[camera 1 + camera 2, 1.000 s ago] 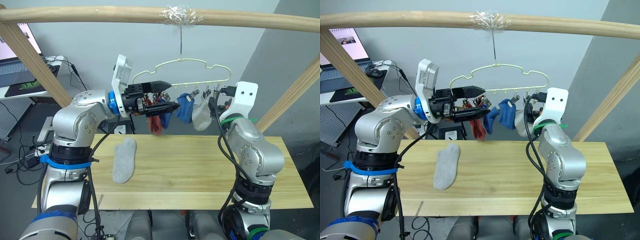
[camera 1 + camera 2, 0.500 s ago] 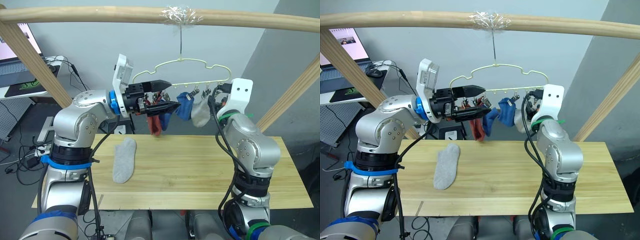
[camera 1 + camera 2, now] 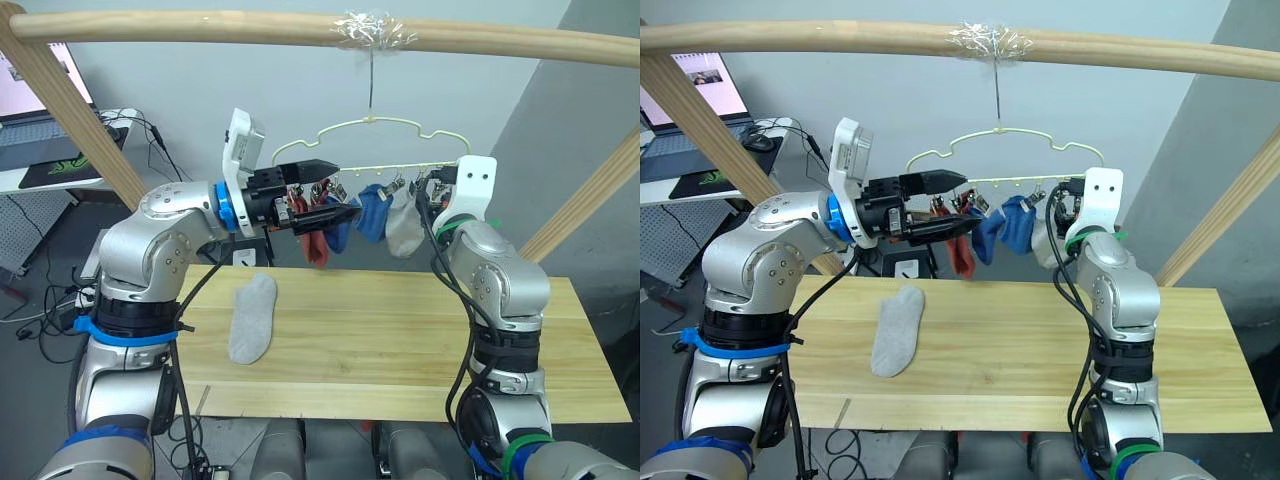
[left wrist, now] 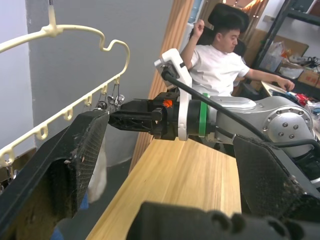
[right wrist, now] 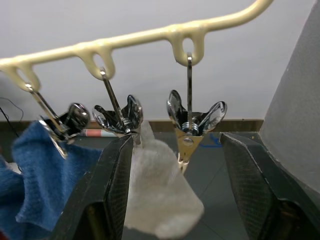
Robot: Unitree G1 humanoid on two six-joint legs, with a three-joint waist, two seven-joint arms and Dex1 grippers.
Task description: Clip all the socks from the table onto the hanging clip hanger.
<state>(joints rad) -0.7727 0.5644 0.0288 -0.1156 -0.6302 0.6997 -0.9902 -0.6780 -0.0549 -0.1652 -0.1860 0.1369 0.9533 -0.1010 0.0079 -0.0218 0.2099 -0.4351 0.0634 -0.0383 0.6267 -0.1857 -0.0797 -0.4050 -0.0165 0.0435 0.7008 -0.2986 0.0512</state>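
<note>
A pale yellow-green hanger (image 3: 392,150) hangs by its hook from a round wooden pole (image 3: 300,28), its bottom bar running left to right with metal clips (image 5: 192,120) dangling along it. Clipped there, from the robot's left, hang rust red socks (image 3: 316,240), blue socks (image 3: 372,212) and one light grey sock (image 3: 405,225), all drooping toe-down. The clip just right of the grey one is bare. A second grey sock (image 3: 250,318) lies flat on the worktop (image 3: 420,340), toward its left side, long axis running roughly front to back with the cuff end tilted slightly to the right at the far end. The left gripper (image 3: 335,190) is raised level with the bar at the hanger's left end, pointing right along it; its fingers (image 4: 65,170) are spread wide and hold nothing. The right gripper (image 5: 175,165) is up at the hanger's right end, facing the bare clip and the grey sock; its fingers (image 5: 107,200) stand well apart with the clip seen between them, gripping nothing. The worktop is light wood planking with visible grain. Behind are grey walls, slanting wooden frame poles, a desk with a laptop (image 3: 45,100) at far left, and a seated person (image 4: 220,60) beyond the right arm.
</note>
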